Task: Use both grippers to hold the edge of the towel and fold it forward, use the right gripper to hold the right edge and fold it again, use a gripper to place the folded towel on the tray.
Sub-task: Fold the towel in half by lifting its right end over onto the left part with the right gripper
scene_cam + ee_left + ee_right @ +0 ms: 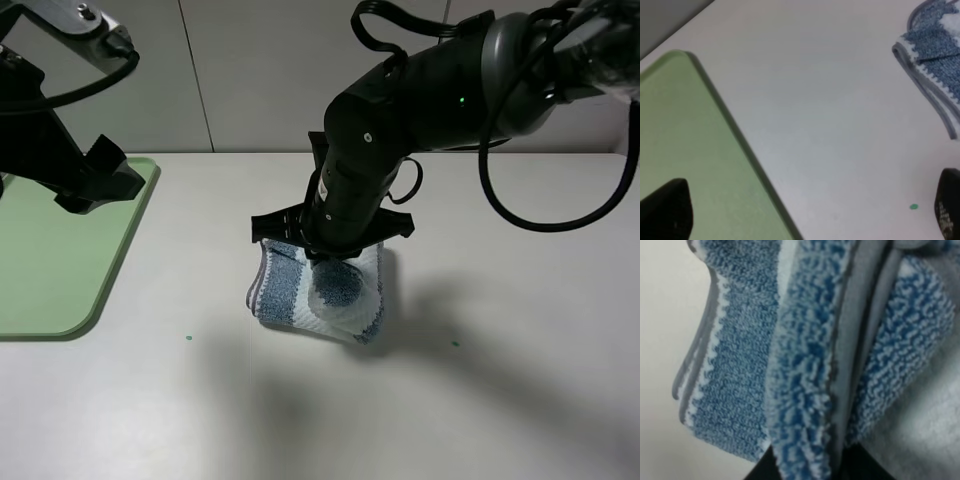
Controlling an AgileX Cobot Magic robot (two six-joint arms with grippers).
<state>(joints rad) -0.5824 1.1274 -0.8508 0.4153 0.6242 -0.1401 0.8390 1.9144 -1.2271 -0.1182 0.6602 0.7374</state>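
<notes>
**Exterior high view first: right hand clamped on the folded towel, left hand open over the tray**

Exterior high. The towel (278,288) sits mid-surface as a folded, bunched bundle, blue and whitish stripes showing. The right hand (335,264) comes down on it from above; the arm's bulk hides the jaws, so the grip cannot be read here. The tray (50,270) lies at the left edge of the surface (500,400), well apart from the towel. The left hand (97,178) hangs above the tray's far right corner, touching nothing. The bundle rests on the surface.

Left wrist. This view gives what the high one does not: the two black fingertips (667,210) stand wide apart with nothing between them, so the left hand is open. One is over the tray, the other over bare surface. A corner of the towel shows with its grey hem (932,95) in stacked layers. A small green dot (913,206) marks the surface.

Right wrist. Close and blurred. Several layers of terry and grey hem run down between the dark jaws, which are closed tight on the cloth. No tray is visible in this view.
</notes>
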